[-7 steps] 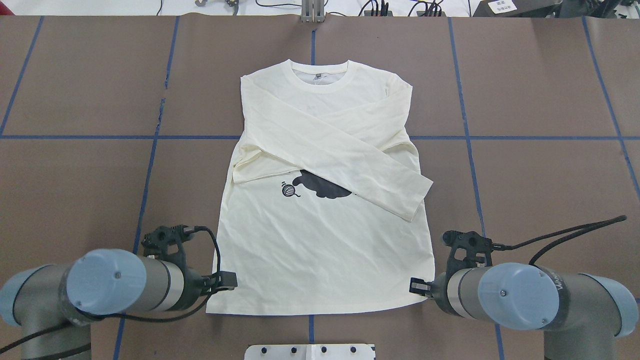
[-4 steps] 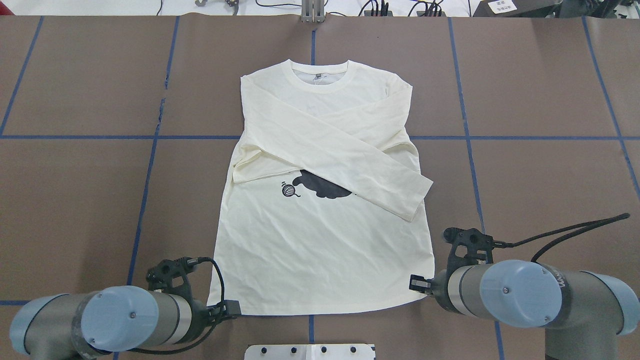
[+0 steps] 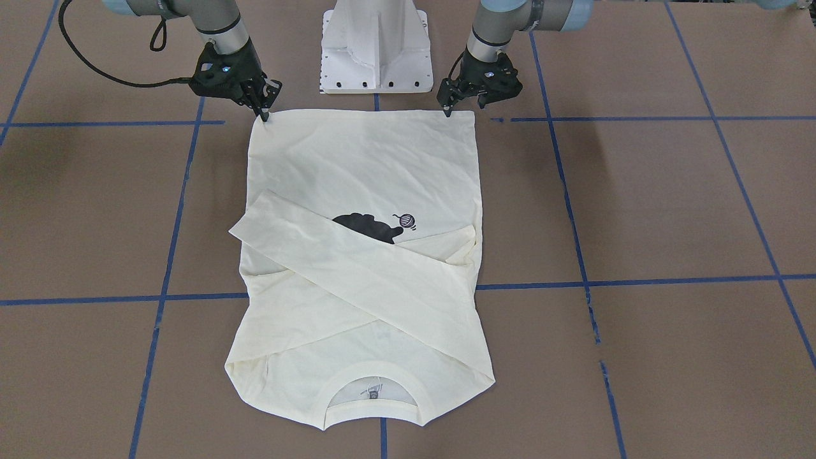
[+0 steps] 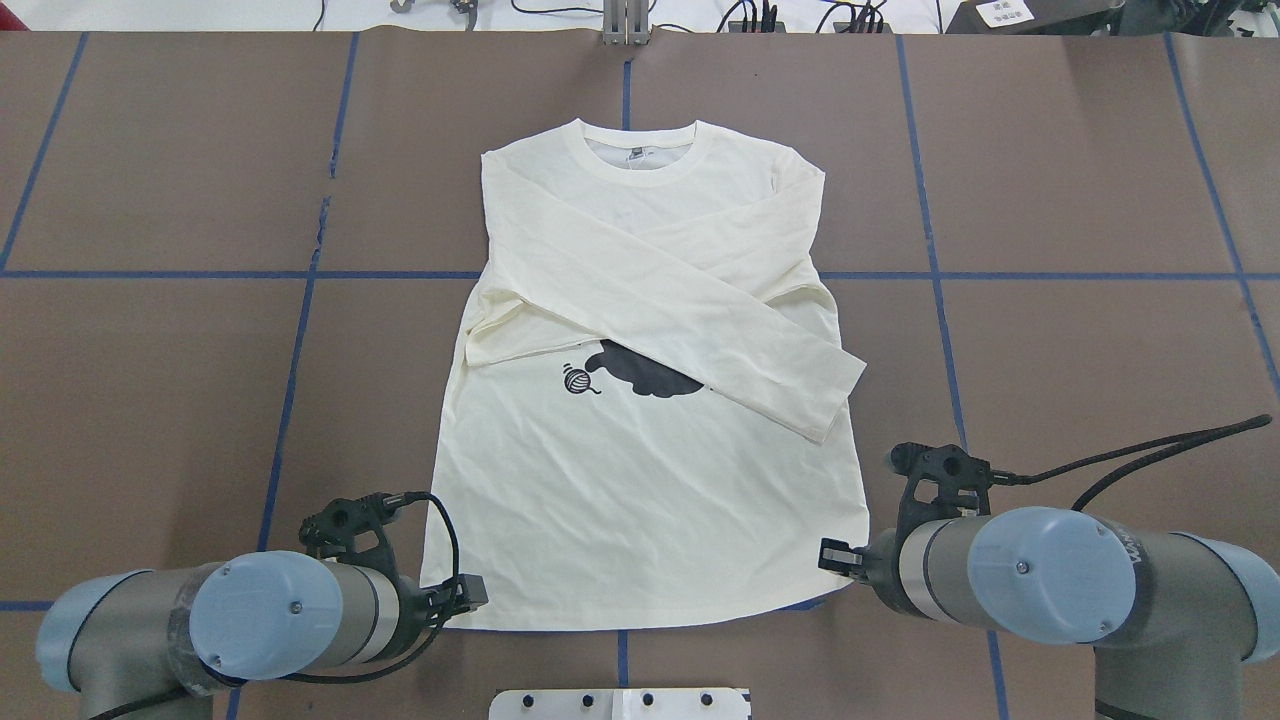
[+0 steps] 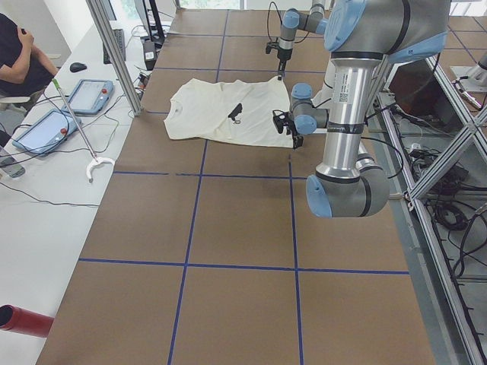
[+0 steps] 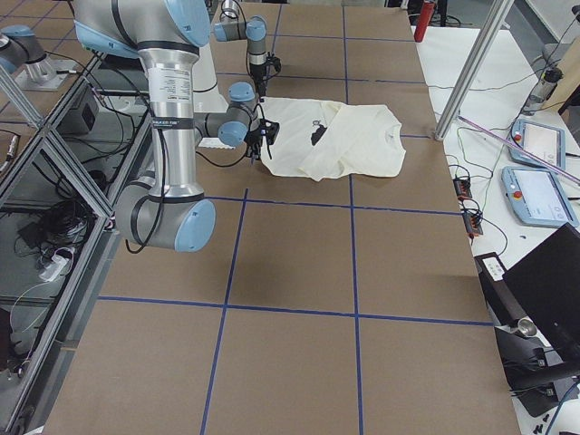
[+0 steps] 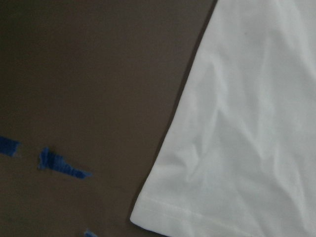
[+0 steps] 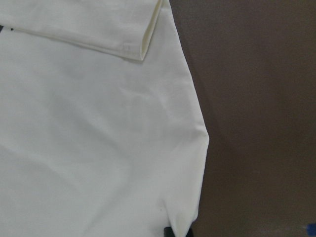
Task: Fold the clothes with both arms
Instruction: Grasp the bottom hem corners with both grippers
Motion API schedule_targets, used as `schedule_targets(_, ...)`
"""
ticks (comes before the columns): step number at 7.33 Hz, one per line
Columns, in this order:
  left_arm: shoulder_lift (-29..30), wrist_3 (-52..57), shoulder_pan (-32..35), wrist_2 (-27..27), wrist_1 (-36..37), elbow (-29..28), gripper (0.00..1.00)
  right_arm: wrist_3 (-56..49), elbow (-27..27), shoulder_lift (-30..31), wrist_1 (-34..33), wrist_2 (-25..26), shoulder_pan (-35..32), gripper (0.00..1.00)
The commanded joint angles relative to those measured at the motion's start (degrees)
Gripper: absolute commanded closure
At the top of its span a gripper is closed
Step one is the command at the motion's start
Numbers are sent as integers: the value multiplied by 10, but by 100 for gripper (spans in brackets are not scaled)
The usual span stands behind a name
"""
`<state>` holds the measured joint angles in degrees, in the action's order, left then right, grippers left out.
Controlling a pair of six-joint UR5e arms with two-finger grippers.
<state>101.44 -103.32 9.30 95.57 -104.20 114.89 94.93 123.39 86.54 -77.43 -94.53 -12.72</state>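
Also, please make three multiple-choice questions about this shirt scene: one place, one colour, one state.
1. The left gripper and right gripper are at the shirt's: A shoulders; B hem corners; C cuffs.
2. The visible print is: A green; B black; C orange.
3. The shirt is: A hanging in the air; B crumpled; C flat on the table, sleeves crossed.
Answers: 1 B, the front-facing view shows both at the hem; 2 B, the cat shape is black; 3 C, the overhead view shows it spread out.
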Motion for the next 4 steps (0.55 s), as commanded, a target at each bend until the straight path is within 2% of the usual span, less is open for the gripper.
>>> schedule_targets(1,4,9,0,-13,41,-3,9,0,-1,-1,-1,0,0,100)
schedule_targets(4,5,11,-2,-13,48,2,12,0,-1,-1,0,-2,0,100)
